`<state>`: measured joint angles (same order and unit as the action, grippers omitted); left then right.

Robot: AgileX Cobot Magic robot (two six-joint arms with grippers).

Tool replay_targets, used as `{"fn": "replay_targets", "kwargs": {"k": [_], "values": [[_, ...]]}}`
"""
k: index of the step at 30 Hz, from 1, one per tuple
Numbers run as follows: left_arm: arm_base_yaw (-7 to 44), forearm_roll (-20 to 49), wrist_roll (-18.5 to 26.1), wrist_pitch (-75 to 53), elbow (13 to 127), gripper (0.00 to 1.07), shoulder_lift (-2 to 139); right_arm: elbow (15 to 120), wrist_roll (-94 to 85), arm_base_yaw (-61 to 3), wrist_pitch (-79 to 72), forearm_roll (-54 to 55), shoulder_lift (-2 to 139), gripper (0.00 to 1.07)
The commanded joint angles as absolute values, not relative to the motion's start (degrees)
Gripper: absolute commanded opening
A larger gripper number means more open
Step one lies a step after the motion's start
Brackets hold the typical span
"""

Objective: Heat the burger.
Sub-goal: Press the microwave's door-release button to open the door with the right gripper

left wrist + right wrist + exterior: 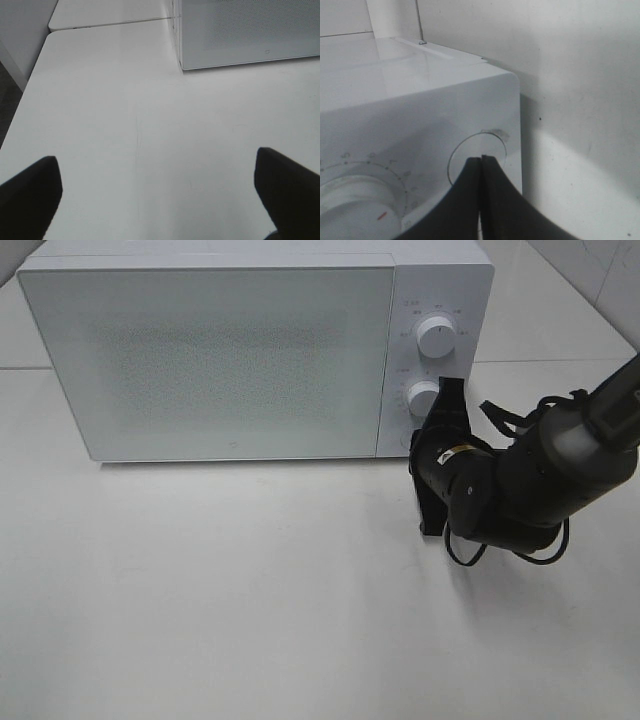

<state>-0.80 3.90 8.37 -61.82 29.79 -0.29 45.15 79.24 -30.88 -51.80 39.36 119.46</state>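
surroundings: I'm seeing a white microwave (210, 350) sitting on the white counter (250, 590), with its frosted door (200, 360) shut.
panel: two white knobs are stacked on the microwave's right side, the upper knob (434, 337) above the lower knob (424, 398). A round button (459, 159) is sitting beside the dial (355, 205) in the right wrist view.
in the way: the right arm (540, 475) is reaching in from the right and covering the panel's lower corner in the high view.
right claw (481, 165): it's clenched, pads pressed together and gripping nothing. The tips are meeting the round button's face. I can't tell how hard they're pushing.
left claw (160, 195): it's released, spread wide and hanging over bare counter with nothing between the fingers (30, 195). The microwave's near corner is lying ahead of it, well apart.
burger: it isn't showing in any view. The door is hiding the inside, so I can't tell where it's sitting.
burger heading / long axis: I can't tell.
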Motion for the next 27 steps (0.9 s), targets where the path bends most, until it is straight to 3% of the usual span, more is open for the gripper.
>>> {"fn": "replay_targets", "kwargs": {"k": [1, 27], "values": [[-0.92, 3.78, 8.42, -61.31, 29.62, 0.98, -0.52, 45.55, 77.69, -30.02, -51.51, 38.90, 119.58, 0.00], [-0.92, 3.78, 8.42, -61.31, 29.62, 0.98, -0.52, 49.16, 78.44, -29.39, -54.60, 37.41, 122.27, 0.00]]}}
